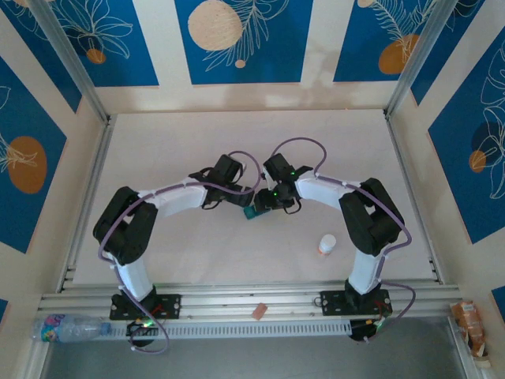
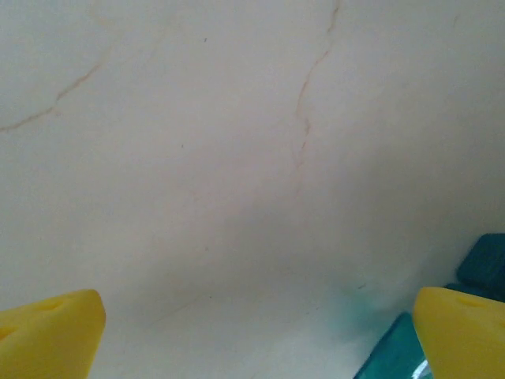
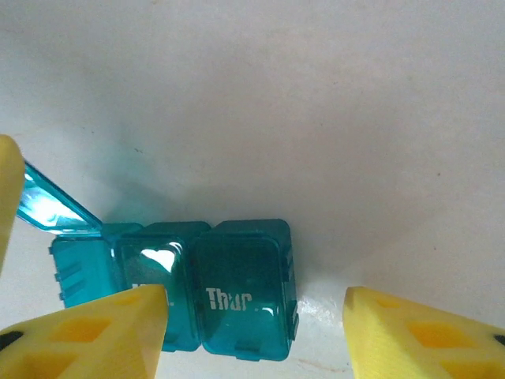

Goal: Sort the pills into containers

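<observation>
The containers (image 3: 237,296) are a teal pill box of three compartments lying on the white table. Its left lid (image 3: 55,207) stands open, and the two other lids are down, one marked "Thur". My right gripper (image 3: 256,332) is open and hangs over the box, its yellow fingers (image 3: 426,335) either side of the "Thur" compartment with a gap on the right. My left gripper (image 2: 256,335) is wide open over bare table, with the containers (image 2: 394,355) by its right finger. From above, both grippers (image 1: 239,199) (image 1: 266,203) meet at the containers (image 1: 251,213). The pills are out of view.
A small white bottle with an orange band (image 1: 327,244) stands on the table near the right arm. A pinkish scrap (image 1: 259,311) lies on the front rail. A water bottle (image 1: 67,326) and a snack packet (image 1: 472,324) lie outside the rail. Patterned walls enclose the table.
</observation>
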